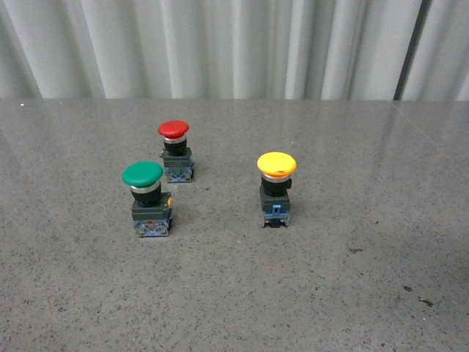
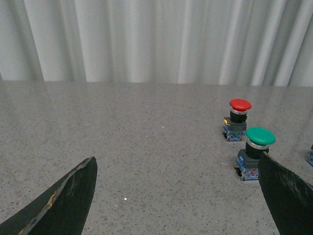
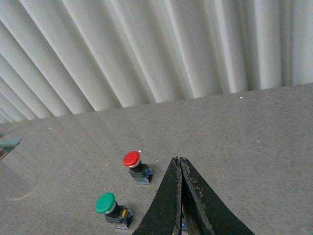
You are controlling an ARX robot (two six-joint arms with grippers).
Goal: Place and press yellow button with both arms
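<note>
Left gripper (image 2: 176,196) spread wide, fingers (image 2: 63,200) apart with only bare table (image 2: 146,147) between; green button (image 2: 255,152) just beside one finger, partly hidden by it. Right gripper (image 3: 181,196) pressed closed, fingertips touching, grasping nothing visible. Yellow button (image 1: 276,188) upright on the table in the front view, well apart from both grippers, neither arm showing there. Green button (image 1: 146,198) left of the yellow button, slightly nearer; red button (image 1: 176,150) left and farther back. White curtain (image 1: 234,44) behind.
</note>
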